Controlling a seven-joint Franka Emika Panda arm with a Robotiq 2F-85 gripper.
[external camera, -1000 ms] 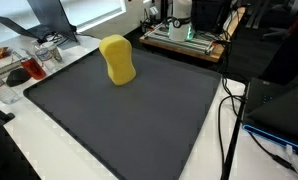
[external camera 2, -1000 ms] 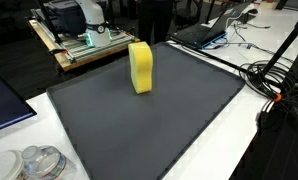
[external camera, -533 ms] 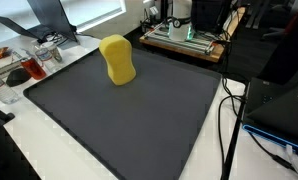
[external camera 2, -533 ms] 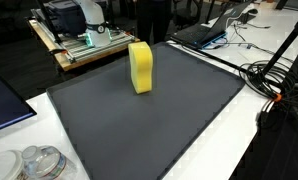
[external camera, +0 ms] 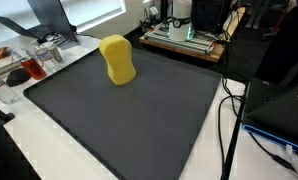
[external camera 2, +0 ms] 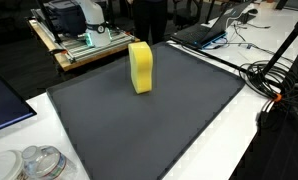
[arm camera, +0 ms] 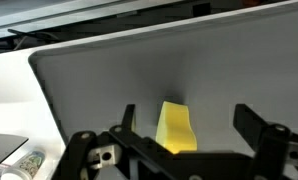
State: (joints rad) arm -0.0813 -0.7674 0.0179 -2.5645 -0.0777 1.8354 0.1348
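- Your gripper (arm camera: 186,118) shows only in the wrist view, low in the frame, with its jaws wide apart and empty.
- The sponge (arm camera: 176,127) stands upright on the mat (arm camera: 94,90). It is ahead of the jaws, in line with the gap, a shade toward the picture's left finger.
- In both exterior views the sponge (external camera: 117,60) (external camera 2: 140,68) sits upper centre of the frame, its long axis vertical.
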